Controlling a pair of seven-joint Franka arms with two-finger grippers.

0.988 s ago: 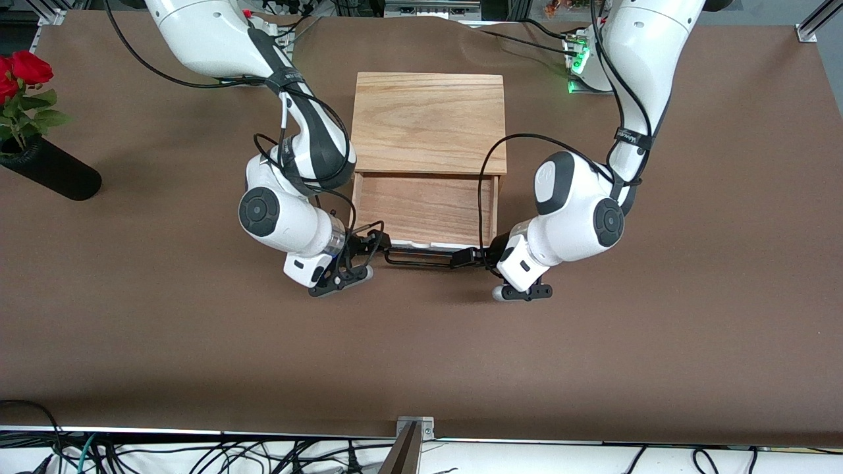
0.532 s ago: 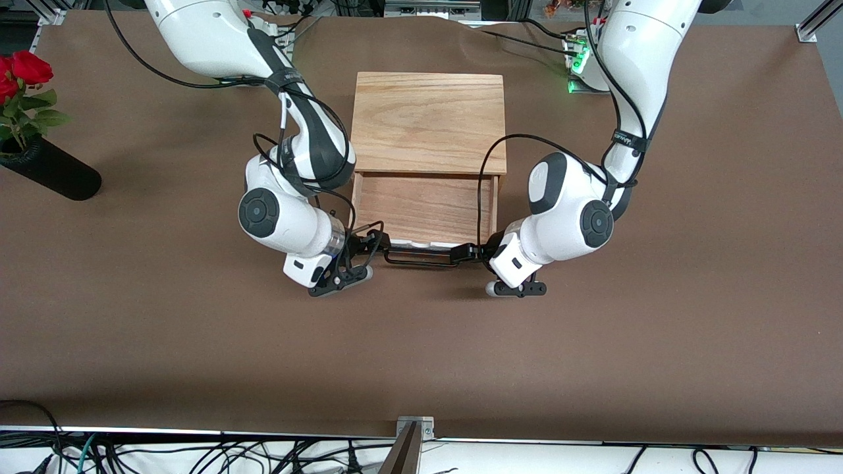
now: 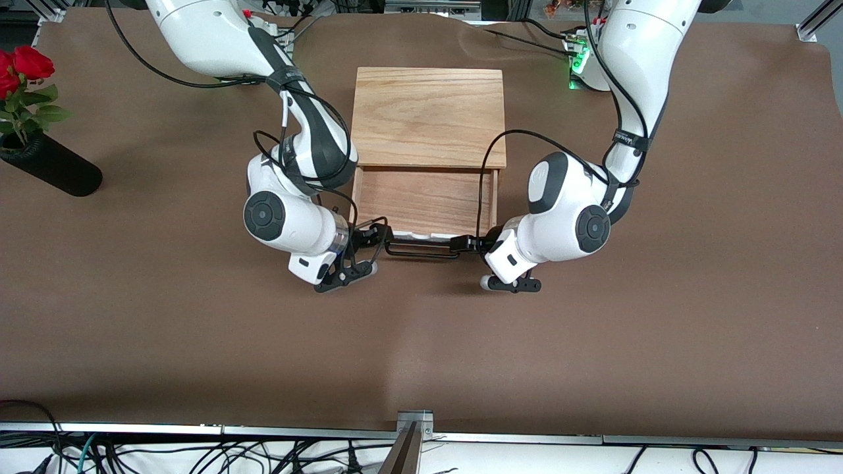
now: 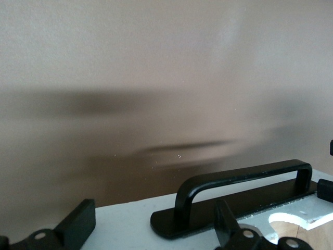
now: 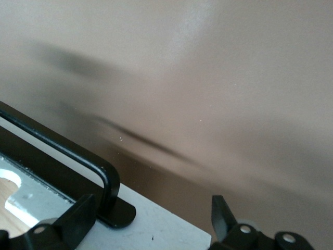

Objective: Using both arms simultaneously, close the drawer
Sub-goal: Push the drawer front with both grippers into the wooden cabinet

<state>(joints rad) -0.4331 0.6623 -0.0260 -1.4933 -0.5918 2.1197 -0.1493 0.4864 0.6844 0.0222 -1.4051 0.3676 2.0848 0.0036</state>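
The light-wood box [image 3: 429, 118] stands mid-table with its drawer [image 3: 425, 201] partly pulled out toward the front camera. The white front panel [image 3: 421, 236] carries a black wire handle [image 3: 421, 251]. My right gripper [image 3: 377, 237] is open at the handle's end toward the right arm. In the right wrist view the gripper [image 5: 151, 223] straddles the panel's corner [image 5: 161, 226] beside the handle's foot [image 5: 112, 205]. My left gripper [image 3: 465, 243] is open at the other end. In the left wrist view the gripper [image 4: 153, 229] spans the panel [image 4: 125, 224] and the handle's end [image 4: 184, 200].
A black vase with red roses [image 3: 49, 171] lies at the right arm's end of the table. A green-lit device [image 3: 578, 64] sits near the left arm's base. Brown table surface [image 3: 421, 342] stretches between the drawer and the front edge.
The drawer has slid a little into the box, away from the front camera. Both grippers have moved with its front panel, and the left arm's wrist came closer to the handle.
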